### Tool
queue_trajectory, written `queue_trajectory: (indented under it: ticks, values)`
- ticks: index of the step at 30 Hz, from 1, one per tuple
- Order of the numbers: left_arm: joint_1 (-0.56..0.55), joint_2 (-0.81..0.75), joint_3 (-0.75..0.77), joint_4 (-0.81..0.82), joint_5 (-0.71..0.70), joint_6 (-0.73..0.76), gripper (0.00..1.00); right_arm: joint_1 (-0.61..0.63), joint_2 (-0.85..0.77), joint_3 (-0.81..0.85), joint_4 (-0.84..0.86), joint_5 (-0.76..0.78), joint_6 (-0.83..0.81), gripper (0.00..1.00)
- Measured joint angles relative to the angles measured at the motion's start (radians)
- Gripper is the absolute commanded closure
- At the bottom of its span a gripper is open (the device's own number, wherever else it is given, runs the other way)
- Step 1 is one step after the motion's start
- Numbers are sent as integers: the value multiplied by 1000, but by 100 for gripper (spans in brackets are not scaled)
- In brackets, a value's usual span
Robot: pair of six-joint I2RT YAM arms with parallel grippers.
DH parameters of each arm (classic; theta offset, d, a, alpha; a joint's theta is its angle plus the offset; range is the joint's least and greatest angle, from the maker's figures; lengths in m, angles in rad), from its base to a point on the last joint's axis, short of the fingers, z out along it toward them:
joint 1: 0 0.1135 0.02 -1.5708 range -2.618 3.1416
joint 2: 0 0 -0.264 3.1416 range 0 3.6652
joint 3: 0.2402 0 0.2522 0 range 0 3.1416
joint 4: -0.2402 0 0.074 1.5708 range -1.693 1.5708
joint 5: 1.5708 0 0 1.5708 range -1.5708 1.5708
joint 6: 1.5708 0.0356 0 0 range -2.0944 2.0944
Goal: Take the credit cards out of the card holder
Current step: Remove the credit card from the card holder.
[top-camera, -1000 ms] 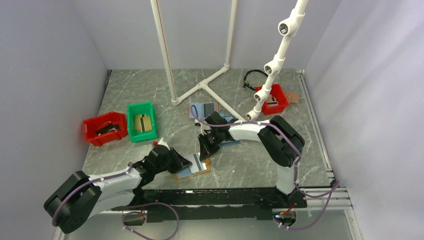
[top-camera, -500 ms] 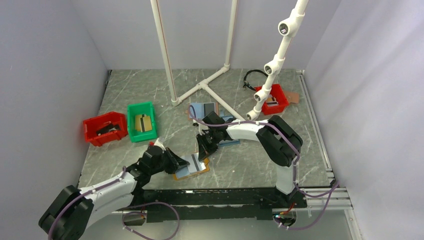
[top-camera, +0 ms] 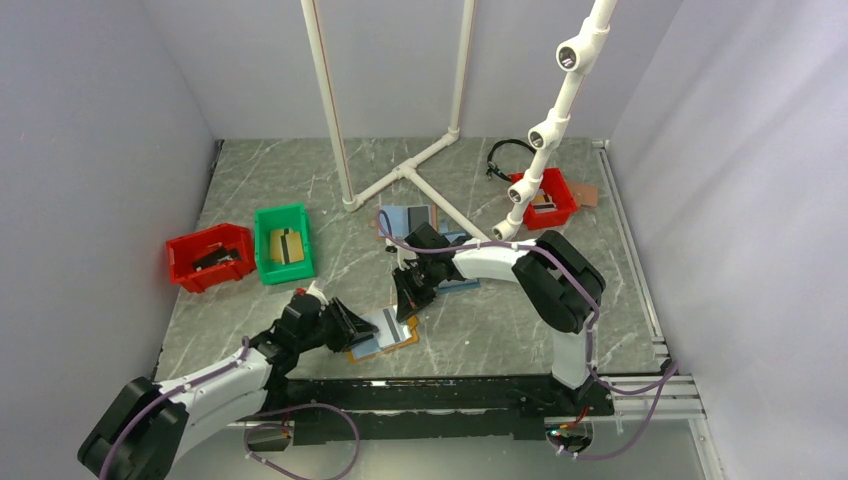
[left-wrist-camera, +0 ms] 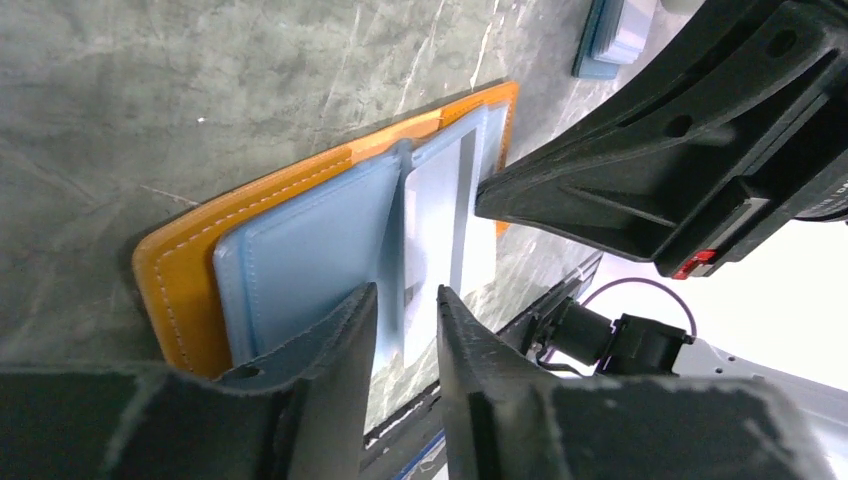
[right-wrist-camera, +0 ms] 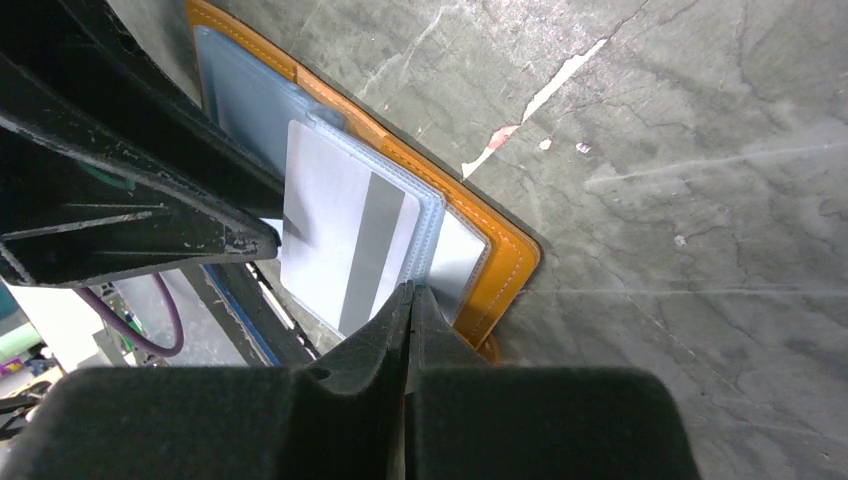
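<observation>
The card holder [top-camera: 360, 351] lies open on the table near the front, orange-brown rim, light blue inside; it also shows in the left wrist view [left-wrist-camera: 180, 290] and the right wrist view [right-wrist-camera: 500, 270]. A white card with a grey stripe [top-camera: 386, 323] sticks out of its clear blue sleeve [right-wrist-camera: 345, 235]. My right gripper [top-camera: 408, 300] is shut, pinching the far edge of that sleeve [right-wrist-camera: 410, 287]. My left gripper [top-camera: 352, 323] is at the card's near end, jaws a little apart, with the blue flap and the card's edge showing in the gap [left-wrist-camera: 405, 315].
A red bin [top-camera: 210, 257] and a green bin [top-camera: 284, 243] holding a tan card stand at the left. Another red bin [top-camera: 548, 200] is at the back right. An all-blue holder [top-camera: 405, 218] lies behind my right arm. A white pipe frame [top-camera: 405, 172] stands at the back.
My left gripper has barely moved. The striped card is still in the same place. The right gripper has stayed put.
</observation>
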Motion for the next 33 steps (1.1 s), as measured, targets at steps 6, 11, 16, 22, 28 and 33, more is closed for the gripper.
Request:
queue_trajectory:
  ticks: [6,11,16,22,28,33]
  values:
    - [1,45,0,51,9,-3,67,0,1,1,-2,0,0,100]
    - [3,132,0,130,19,-8,84,0,2,3,-3,-1,0,100]
    - [4,192,2,185,35,-9,95,0,2,3,-4,-1,0,100]
    - [10,127,1,131,35,0,100,0,5,9,-13,2,0,100]
    - [24,-77,-3,-38,27,18,99,1,7,13,-18,5,0,100]
    - [34,-209,-15,-172,27,18,100,3,11,18,-17,5,-1,100]
